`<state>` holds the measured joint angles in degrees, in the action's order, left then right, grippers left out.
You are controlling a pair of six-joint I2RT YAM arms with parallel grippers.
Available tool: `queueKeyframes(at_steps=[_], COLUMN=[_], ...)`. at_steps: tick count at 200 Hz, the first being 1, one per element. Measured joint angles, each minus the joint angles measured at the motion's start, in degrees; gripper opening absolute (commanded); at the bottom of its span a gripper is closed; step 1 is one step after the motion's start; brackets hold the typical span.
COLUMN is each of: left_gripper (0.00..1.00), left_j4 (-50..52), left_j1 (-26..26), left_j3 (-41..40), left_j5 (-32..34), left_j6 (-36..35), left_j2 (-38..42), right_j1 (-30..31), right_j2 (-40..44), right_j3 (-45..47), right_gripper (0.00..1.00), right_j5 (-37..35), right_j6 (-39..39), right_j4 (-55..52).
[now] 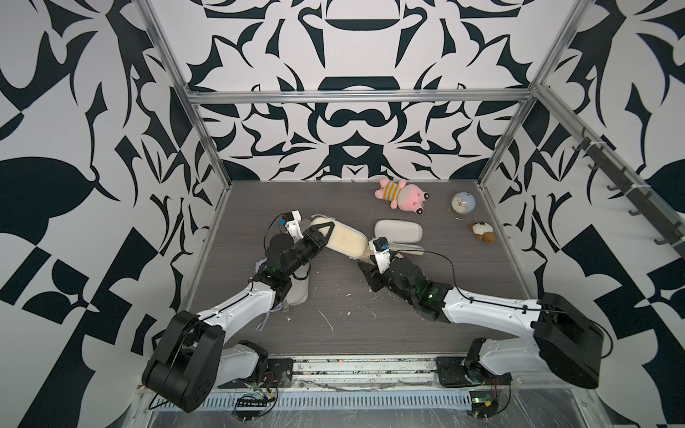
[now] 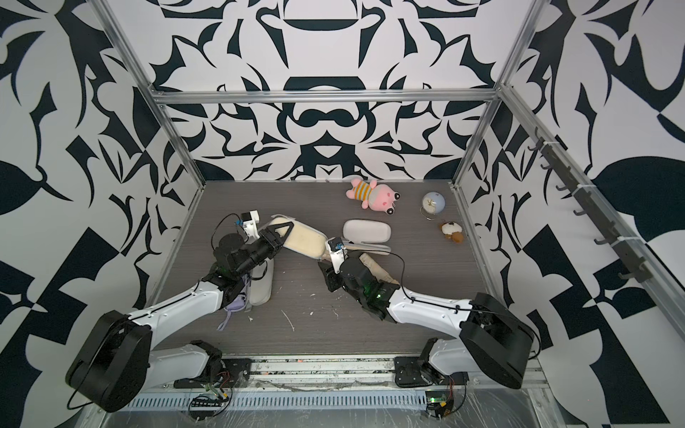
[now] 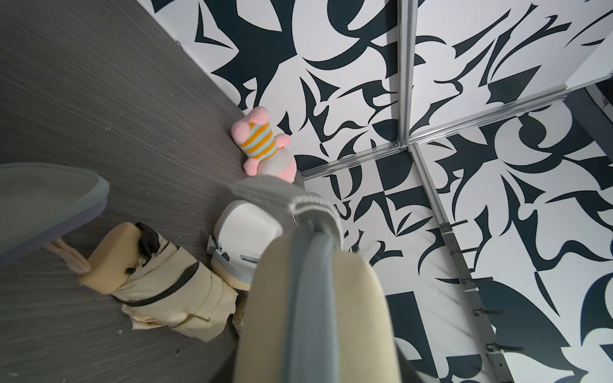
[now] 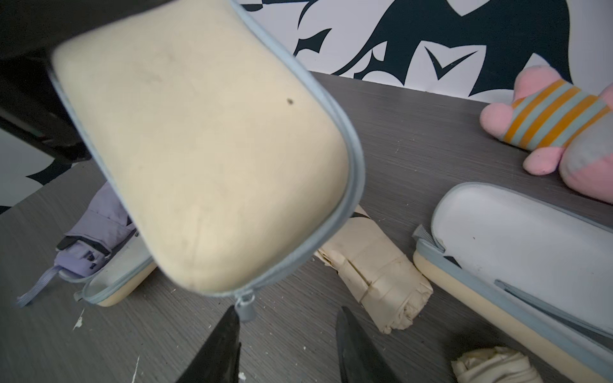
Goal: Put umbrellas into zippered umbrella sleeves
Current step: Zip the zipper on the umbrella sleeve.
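Above the table's middle, held sleeve (image 1: 348,241): a closed beige case with the zip run round its edge, lifted clear of the table (image 1: 370,326) and slanting between my two arms.
Left gripper (image 1: 326,233): clamped on the end of the held sleeve nearer my left arm. I see one black finger laid across its top face in both top views.
Right gripper (image 4: 288,313): jaws apart with nothing between them, just below the sleeve's other end. The grey zip pull (image 4: 244,306) hangs against the tip of one finger (image 4: 219,348).
Beige umbrella (image 4: 374,268): rolled and lying on the table beneath the held sleeve.
Open sleeve (image 1: 398,230): flat on the table just beyond the right gripper, pale lining up.
Second beige umbrella (image 4: 494,364): only a bunched end shows, beside the open sleeve's near edge.
Lavender umbrella (image 4: 96,232): resting in the other open sleeve (image 4: 119,285) on my left arm's side, with its strap trailing onto the table.
Pink plush (image 1: 402,195), clock (image 1: 462,203), small brown toy (image 1: 482,231): along the back and right of the table, well apart from both grippers.
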<state>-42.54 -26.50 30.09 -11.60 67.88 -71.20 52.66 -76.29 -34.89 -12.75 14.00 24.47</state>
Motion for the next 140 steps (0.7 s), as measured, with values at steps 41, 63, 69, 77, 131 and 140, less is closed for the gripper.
queueKeyframes(at_steps=[41,63,69,77,131,140], left_gripper=[0.18,0.17,0.17,0.17,0.12,0.10], left_j4=[-0.07,-0.61,-0.83,-1.22,-2.69,-2.71], left_j1=[-0.52,-0.85,-0.85,-0.85,-0.87,-0.94], left_j3=[0.52,0.72,0.72,0.72,0.70,0.70], left_j5=[0.52,1.03,1.18,1.36,1.73,1.84], left_j6=[0.00,0.33,0.57,0.96,2.49,2.62], left_j2=[-0.24,-0.57,-0.68,-0.90,-1.40,-1.49], right_j1=[0.11,0.42,0.59,0.79,4.15,4.81], right_j2=[-2.73,-3.54,-3.61,-3.65,-3.63,-3.65], right_j3=[-1.86,-2.03,-2.03,-2.03,-2.95,-3.21], right_gripper=[0.27,0.16,0.12,0.07,0.00,0.00], right_j5=[-0.55,-0.85,-0.98,-1.27,-6.86,-8.07], right_j6=[-2.34,-2.54,-2.86,-3.19,-6.12,-5.99], right_j4=[1.95,2.86,2.97,3.28,2.29,1.81])
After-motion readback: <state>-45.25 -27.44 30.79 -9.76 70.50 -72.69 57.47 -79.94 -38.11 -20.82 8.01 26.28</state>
